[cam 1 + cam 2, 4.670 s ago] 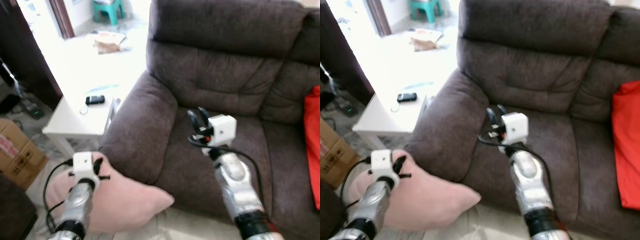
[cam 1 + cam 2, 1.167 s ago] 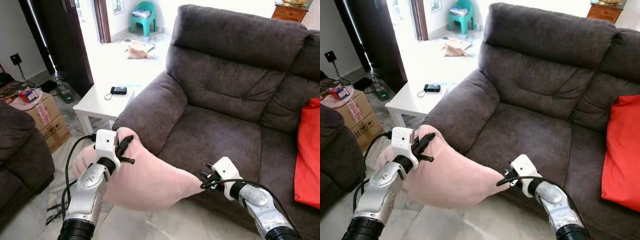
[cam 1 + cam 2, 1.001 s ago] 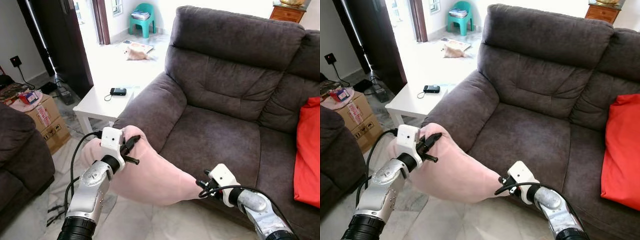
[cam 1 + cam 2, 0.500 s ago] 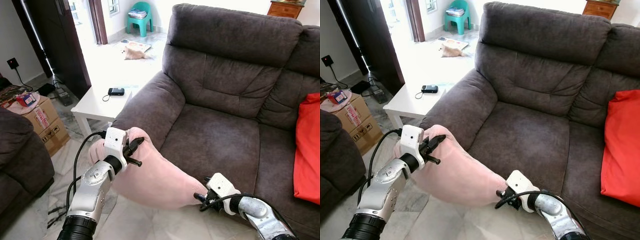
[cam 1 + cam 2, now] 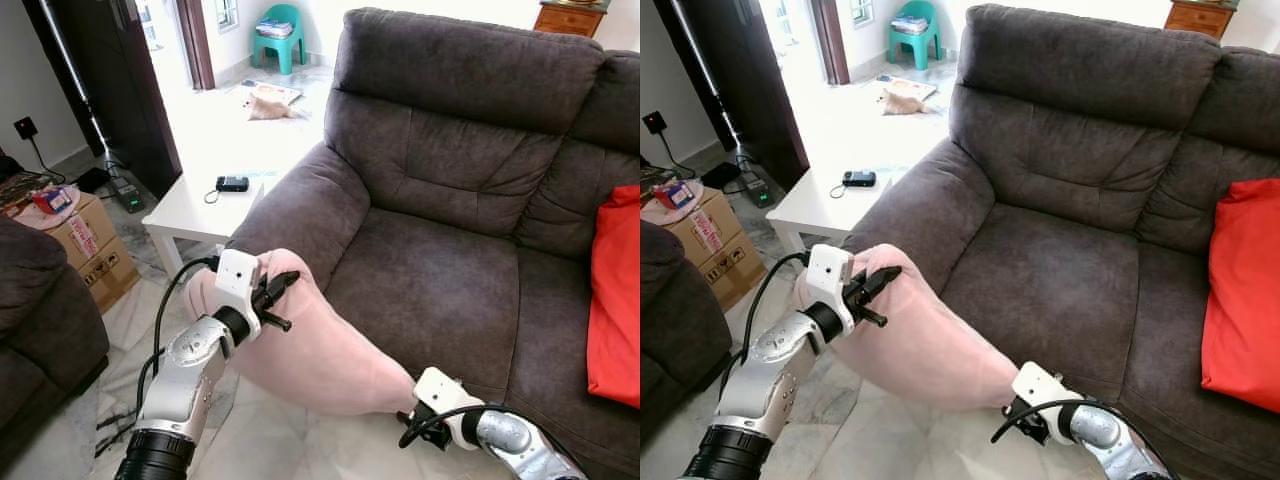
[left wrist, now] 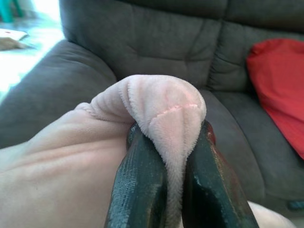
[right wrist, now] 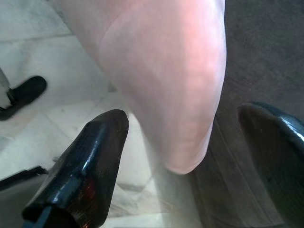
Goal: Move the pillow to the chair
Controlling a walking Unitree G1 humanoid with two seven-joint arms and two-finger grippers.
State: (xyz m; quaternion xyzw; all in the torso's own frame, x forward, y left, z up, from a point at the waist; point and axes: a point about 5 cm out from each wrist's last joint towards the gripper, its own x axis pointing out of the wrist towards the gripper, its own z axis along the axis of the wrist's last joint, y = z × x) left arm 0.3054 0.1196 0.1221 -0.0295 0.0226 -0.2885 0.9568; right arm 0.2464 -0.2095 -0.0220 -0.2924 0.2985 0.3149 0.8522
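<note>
A pale pink pillow point(image 5: 320, 345) hangs in front of the dark grey sofa's seat point(image 5: 440, 290), beside its left armrest point(image 5: 300, 215). My left gripper point(image 5: 278, 295) is shut on the pillow's upper corner. In the left wrist view the two black fingers point(image 6: 137, 180) pinch a fold of the pink fabric point(image 6: 161, 99). My right gripper point(image 5: 408, 415) is low, at the pillow's lower corner by the seat's front edge. It is open, and in the right wrist view the pillow's corner point(image 7: 180, 95) sits between its spread fingers point(image 7: 80, 161) without being squeezed.
A white side table point(image 5: 195, 215) with a black phone point(image 5: 232, 183) stands left of the armrest. A cardboard box point(image 5: 85, 240) and another dark upholstered seat point(image 5: 40, 300) are at the far left. A red cushion point(image 5: 615, 300) lies on the sofa's right side. Below is pale tiled floor point(image 5: 290, 440).
My left gripper has carried the pillow's corner up and rightward, toward the sofa. My right gripper has dropped lower and rightward under the pillow's lower corner.
</note>
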